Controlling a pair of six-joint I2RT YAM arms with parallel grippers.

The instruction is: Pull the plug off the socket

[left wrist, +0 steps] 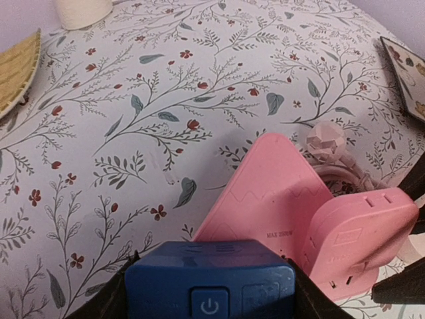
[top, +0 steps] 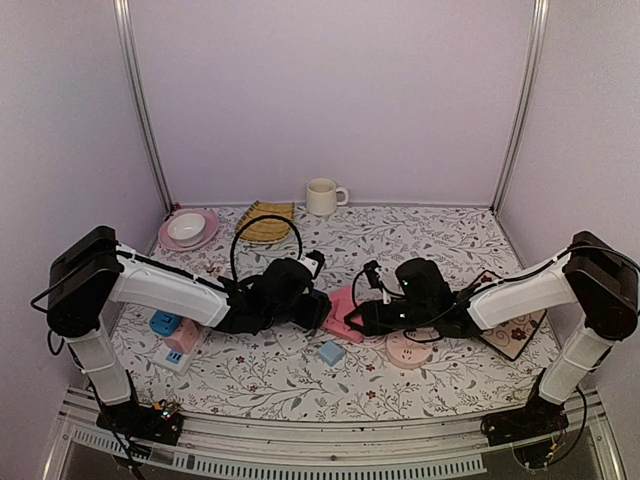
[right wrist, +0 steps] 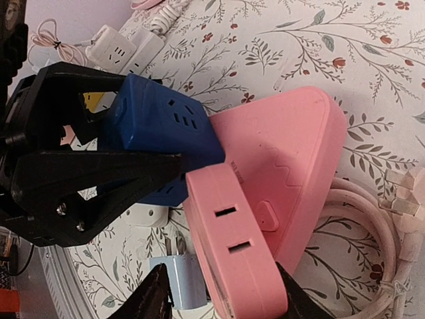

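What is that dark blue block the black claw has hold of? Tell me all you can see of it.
The blue block is a boxy, matte plastic adapter with rounded edges. One face has rows of socket slots, another a power-button symbol. It sits against one edge of the pink triangular socket, beside a pink cube adapter. The left gripper clamps it between its black fingers, one on each side.
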